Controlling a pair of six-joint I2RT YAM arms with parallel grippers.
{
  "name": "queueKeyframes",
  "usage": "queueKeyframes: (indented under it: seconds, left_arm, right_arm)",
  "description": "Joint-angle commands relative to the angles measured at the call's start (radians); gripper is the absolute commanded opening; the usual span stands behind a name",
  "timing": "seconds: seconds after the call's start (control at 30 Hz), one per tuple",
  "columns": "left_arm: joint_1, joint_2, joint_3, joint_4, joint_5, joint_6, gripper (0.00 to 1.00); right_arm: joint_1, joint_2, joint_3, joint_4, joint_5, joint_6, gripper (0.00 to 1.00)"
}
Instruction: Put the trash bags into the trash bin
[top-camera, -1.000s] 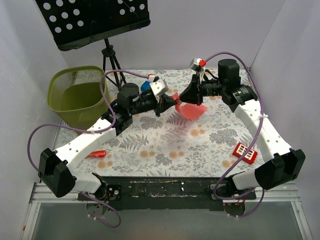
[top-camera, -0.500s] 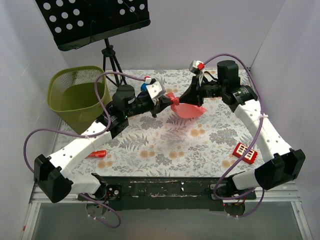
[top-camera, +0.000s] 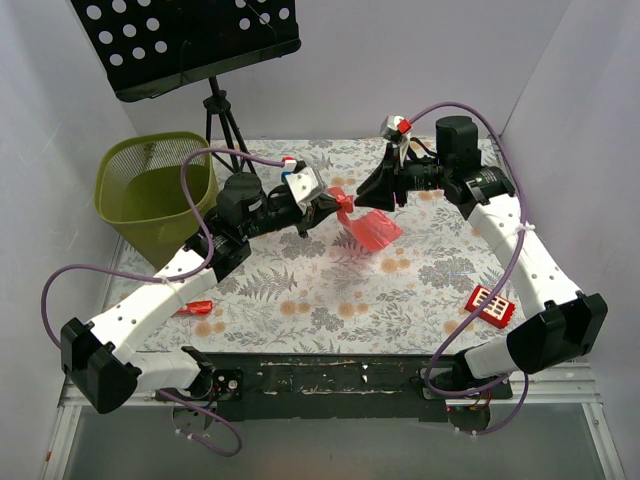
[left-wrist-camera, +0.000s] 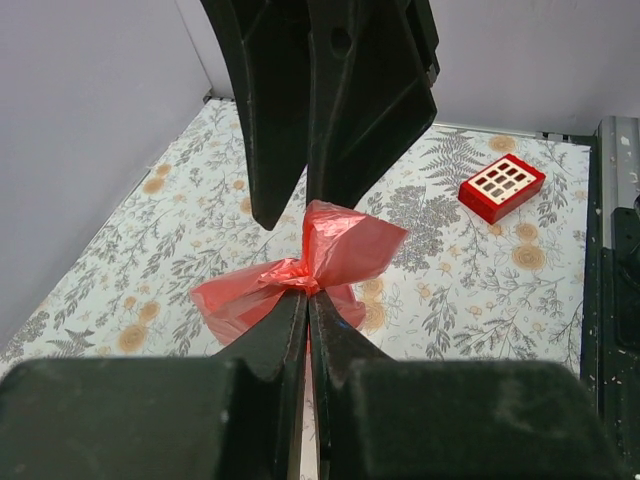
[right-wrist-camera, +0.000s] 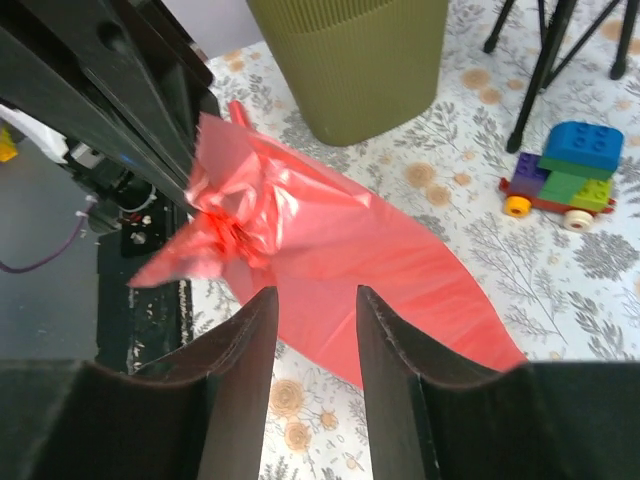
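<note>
Trash bag (top-camera: 372, 226) hangs from outstretched left pincer (top-camera: 341, 204).

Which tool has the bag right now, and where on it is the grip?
The left tool pinches the trash bag at its gathered, bunched neck. The right tool is open just short of the film and holds nothing.

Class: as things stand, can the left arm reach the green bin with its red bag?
Probably yes. The trash bin stands beside the left arm, nothing blocking; the left gripper is shut on the trash bag and the right gripper is open.
</note>
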Motion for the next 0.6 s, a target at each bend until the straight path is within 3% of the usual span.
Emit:
queueKeyframes:
  seconds: [0.0,0.27,0.4,0.43,0.57]
  left_arm:
    - [0.004,0.011,0.011,-0.003,0.028,0.029,0.0]
    - [0.003,0.018,0.018,-0.003,0.028,0.052,0.0]
    - [0.006,0.019,0.018,0.002,0.01,0.055,0.0]
    - [0.004,0.021,0.017,0.0,-0.001,0.055,0.0]
    - [0.004,0.012,0.014,-0.004,-0.071,0.063,0.0]
  right_arm:
    - [0.034,0.027,0.082,0.057,-0.078,0.045,0.46]
    - [0.06,0.056,0.092,0.099,-0.095,0.063,0.43]
    - [0.067,0.062,0.093,0.076,-0.116,0.043,0.06]
    - [0.067,0.062,0.092,0.073,-0.12,0.034,0.01]
    - [0.059,0.048,0.099,0.04,-0.117,0.008,0.01]
